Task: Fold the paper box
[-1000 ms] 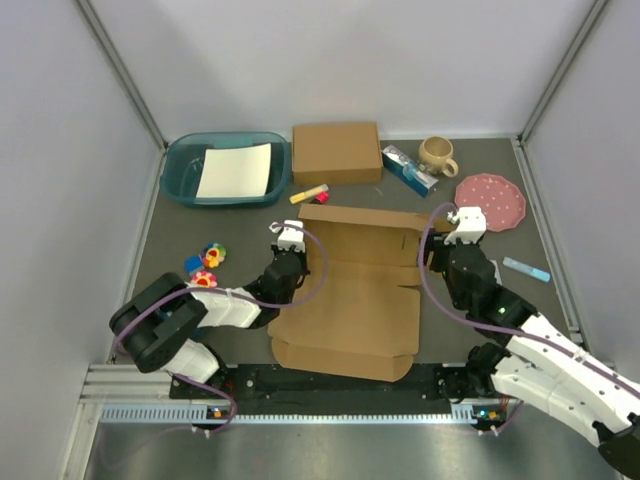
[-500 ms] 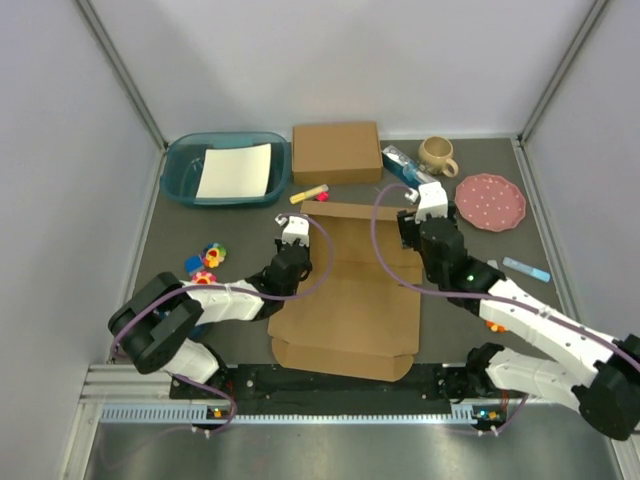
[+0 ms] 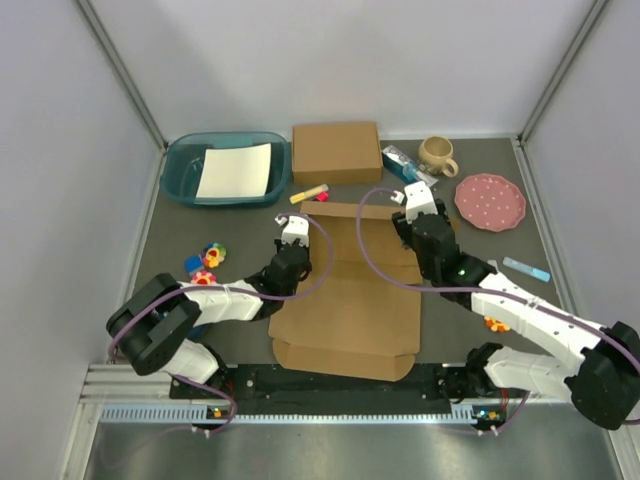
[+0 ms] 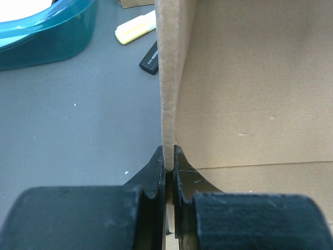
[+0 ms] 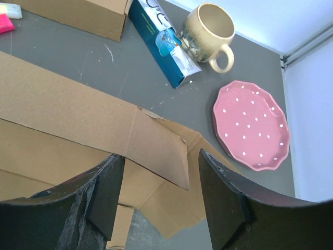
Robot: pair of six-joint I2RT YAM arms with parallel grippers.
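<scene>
The paper box point(image 3: 355, 300), a flat brown die-cut sheet with flaps, lies mid-table between both arms. Its left side flap point(image 4: 170, 73) stands upright, pinched at its lower end by my left gripper point(image 4: 169, 159), which is shut on it; the sheet's inner face point(image 4: 255, 88) fills the right of that view. My right gripper point(image 3: 412, 222) hovers over the sheet's far right corner, jaws open. In the right wrist view the raised far flap point(image 5: 104, 125) ends between the open fingers of the right gripper point(image 5: 161, 179), not touching them, with a lower flap point(image 5: 171, 203) beneath.
Along the back: a teal tub point(image 3: 225, 168) with white paper, a smaller closed brown box point(image 3: 336, 152), a blue carton point(image 3: 408, 168), a beige mug point(image 3: 437, 154) and a pink dotted plate point(image 3: 490, 201). A yellow marker point(image 3: 309, 193) lies near the sheet. Small toys point(image 3: 205, 262) sit left.
My right arm has swung left and forward, from beside the plate to over the sheet's far right corner, its jaws narrowing somewhat. The left gripper has kept its hold and place.
</scene>
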